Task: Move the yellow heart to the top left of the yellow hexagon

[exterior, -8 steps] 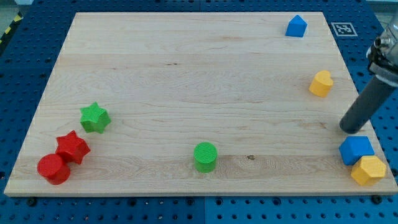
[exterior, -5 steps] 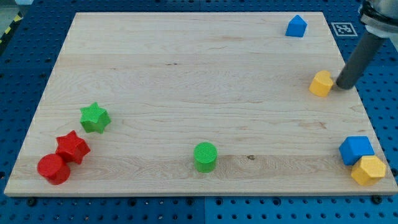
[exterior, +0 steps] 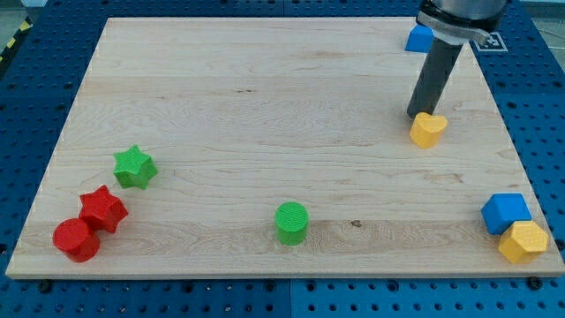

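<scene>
Yellow plastic heart block (exterior: 428, 130) lies on the pale wooden bench (exterior: 265, 115) toward the view's right, the dark rod's tip (exterior: 417, 115) seemingly touching its top-left edge. Yellow hexagon block (exterior: 523, 241) sits bottom right, touching a blue cube (exterior: 504, 212). The rod carries no tool and holds nothing.

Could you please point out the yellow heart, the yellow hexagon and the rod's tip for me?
yellow heart (exterior: 428, 131), camera view, its top face.
yellow hexagon (exterior: 523, 240), camera view, its top face.
my tip (exterior: 418, 115), camera view, the rod's very end.
</scene>
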